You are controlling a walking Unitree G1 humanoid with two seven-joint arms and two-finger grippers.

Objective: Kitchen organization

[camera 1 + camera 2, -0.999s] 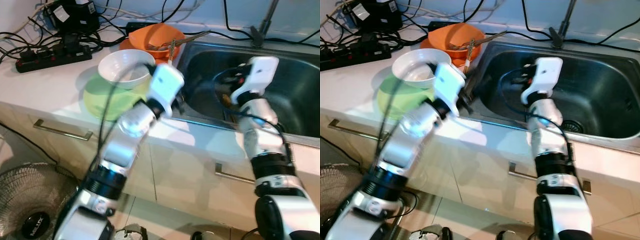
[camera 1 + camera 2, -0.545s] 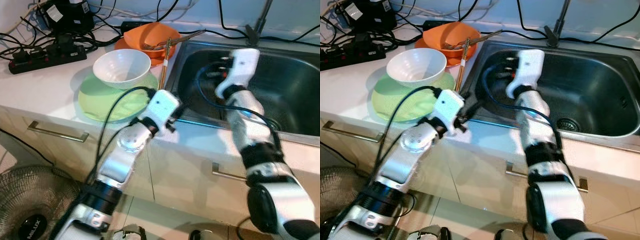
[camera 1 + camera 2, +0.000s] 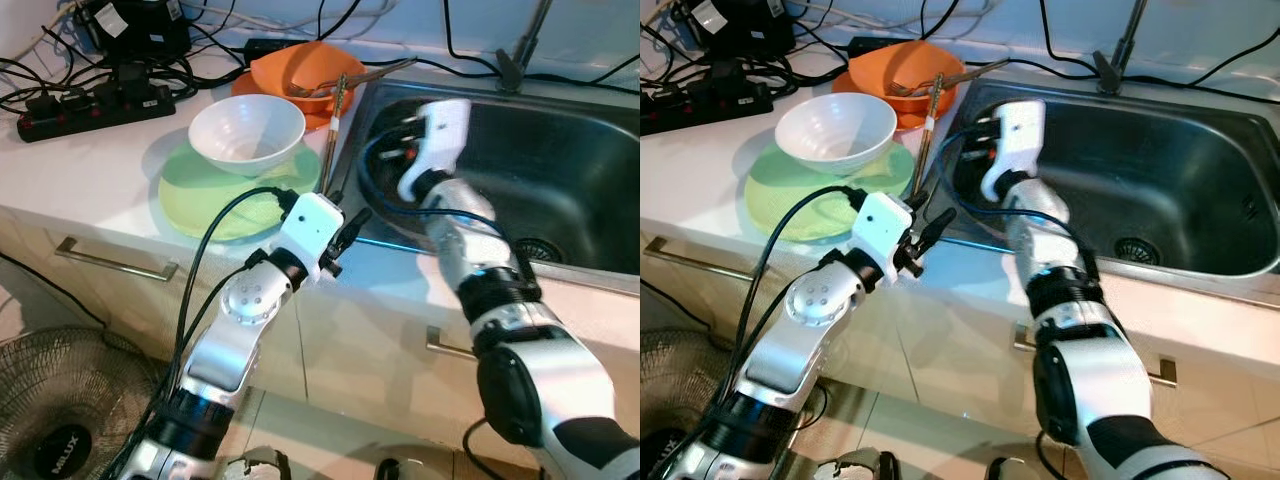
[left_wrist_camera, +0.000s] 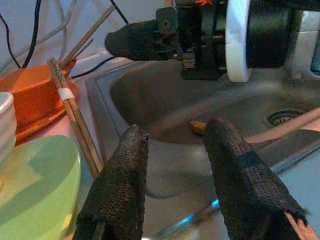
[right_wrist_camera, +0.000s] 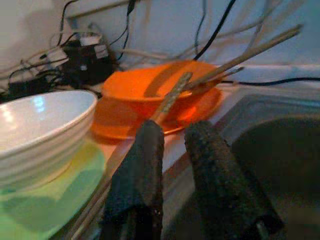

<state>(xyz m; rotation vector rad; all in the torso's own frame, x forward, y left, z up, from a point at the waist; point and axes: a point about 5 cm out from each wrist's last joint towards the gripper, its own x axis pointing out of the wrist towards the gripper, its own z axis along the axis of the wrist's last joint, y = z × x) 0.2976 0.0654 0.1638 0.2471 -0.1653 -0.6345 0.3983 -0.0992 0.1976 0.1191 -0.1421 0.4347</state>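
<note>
On the surface [image 3: 90,150], a steel sink [image 3: 560,170] lies right of a green plate [image 3: 215,190] bearing a white bowl [image 3: 246,133], an orange bowl [image 3: 305,72] and chopsticks [image 3: 335,105]. Left end effector [image 3: 345,225] hovers at the sink edge, fingers parted, empty. Right end effector [image 5: 172,150] points at the chopsticks, slightly open, empty.

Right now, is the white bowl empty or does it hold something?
Empty. The white bowl stands upright on the green plate, and its inside shows bare white.

Quick count on the bench: one white bowl [image 3: 247,134], one green plate [image 3: 205,195], one orange bowl [image 3: 305,68] on one orange plate [image 3: 252,86], one pair of chopsticks [image 3: 332,132], one power strip [image 3: 90,103], one sink [image 3: 570,170], one fan [image 3: 60,420] on the floor.
</note>
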